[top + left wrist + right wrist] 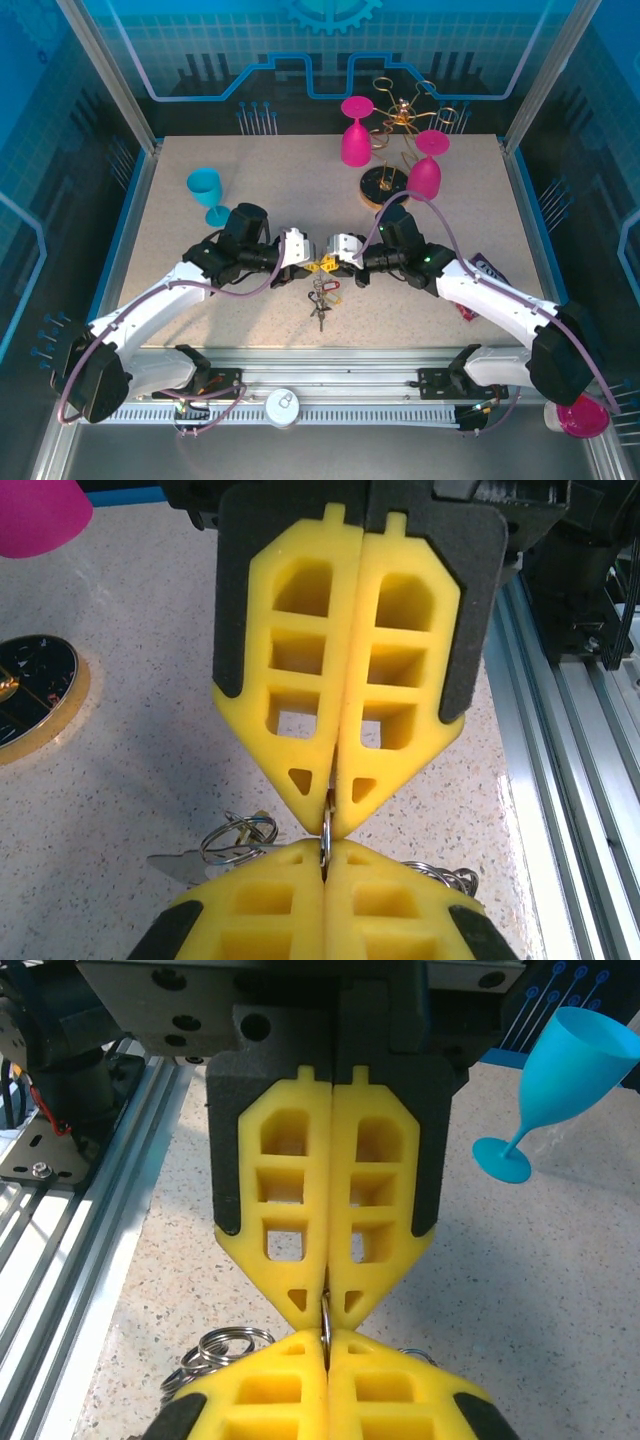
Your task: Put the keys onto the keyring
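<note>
My left gripper and right gripper meet tip to tip over the middle of the table. Both are shut on one thin metal ring, the keyring, seen edge-on between the yellow fingertips. In the left wrist view my left gripper is at the bottom and the right gripper faces it from above. The right wrist view has the right gripper below and the left gripper above, with the keyring pinched between them. The keys, one red-headed, hang or lie just below the tips. Small split rings and a silver blade show beside the fingers.
Two pink goblets and a gold wire stand on a round base are at the back right. A blue goblet stands at the back left. The metal rail runs along the near edge.
</note>
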